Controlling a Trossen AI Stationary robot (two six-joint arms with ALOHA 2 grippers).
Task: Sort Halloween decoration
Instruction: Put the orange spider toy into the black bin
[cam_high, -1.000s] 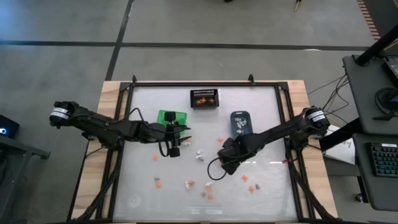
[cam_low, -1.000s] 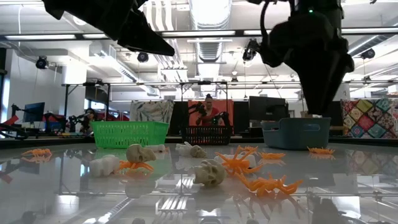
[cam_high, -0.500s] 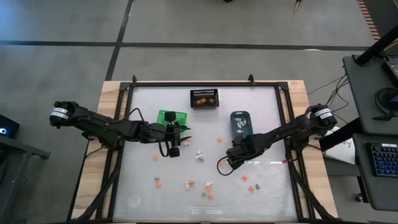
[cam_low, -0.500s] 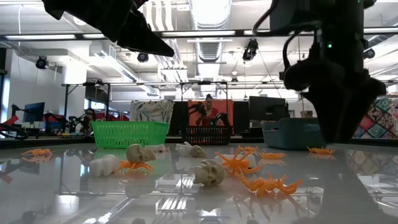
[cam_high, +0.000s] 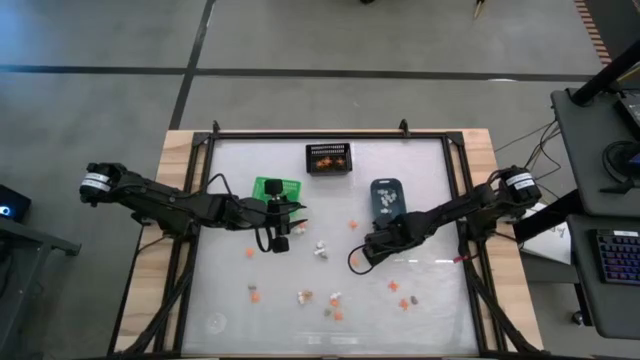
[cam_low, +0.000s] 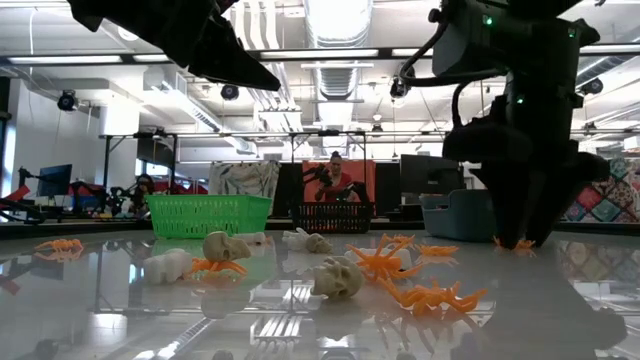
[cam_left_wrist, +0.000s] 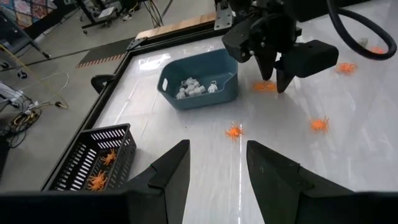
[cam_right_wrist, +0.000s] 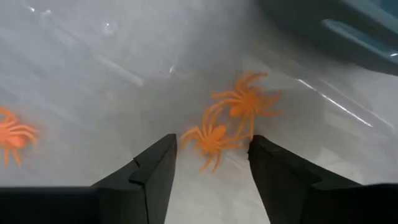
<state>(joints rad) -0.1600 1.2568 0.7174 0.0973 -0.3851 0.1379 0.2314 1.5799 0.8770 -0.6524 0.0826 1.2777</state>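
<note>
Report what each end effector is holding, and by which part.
Nothing is held. The right end effector stands open over an orange spider; the left end effector hovers open and empty.

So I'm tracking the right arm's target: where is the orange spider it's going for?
In the right wrist view the orange spider lies on the table between the open right gripper's fingers, touching a second spider, near the blue-grey bin.

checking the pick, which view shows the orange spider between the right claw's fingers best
The right wrist view: the orange spider lies large between the open right claw, beside a second spider. In the left wrist view it is small; the low and high views mostly hide it.
</note>
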